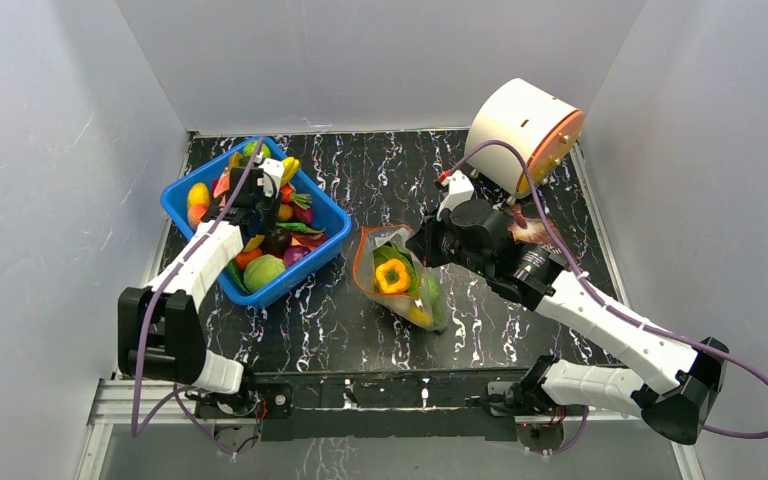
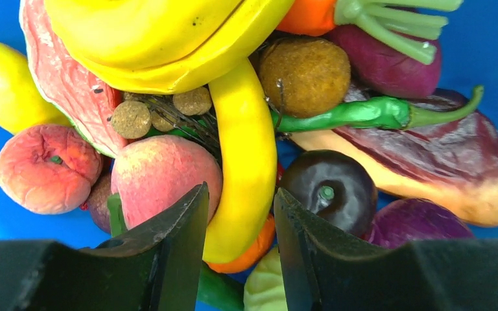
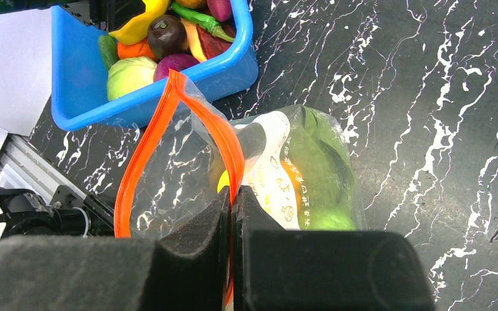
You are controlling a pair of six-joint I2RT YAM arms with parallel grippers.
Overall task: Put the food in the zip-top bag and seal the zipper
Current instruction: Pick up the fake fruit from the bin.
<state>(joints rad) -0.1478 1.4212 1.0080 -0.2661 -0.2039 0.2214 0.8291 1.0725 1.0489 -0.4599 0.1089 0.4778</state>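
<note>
My left gripper (image 2: 241, 191) is down in the blue basket (image 1: 170, 200), among the food. Its two fingers are parted above the lower end of a yellow banana (image 2: 246, 155). A pink peach (image 2: 162, 175) lies just left of it and a dark plum (image 2: 327, 191) just right. The clear zip-top bag (image 1: 405, 285) lies mid-table with a yellow-orange pepper (image 1: 392, 277) and green pieces (image 3: 324, 162) inside. My right gripper (image 3: 232, 189) is shut on the red-orange zipper (image 3: 149, 139), holding the mouth up and open toward the basket.
A white round drum with an orange face (image 1: 525, 125) stands at the back right, just behind my right arm. White walls enclose the black marbled table (image 1: 380, 170) on three sides. The basket (image 3: 78, 84) sits close to the bag's mouth.
</note>
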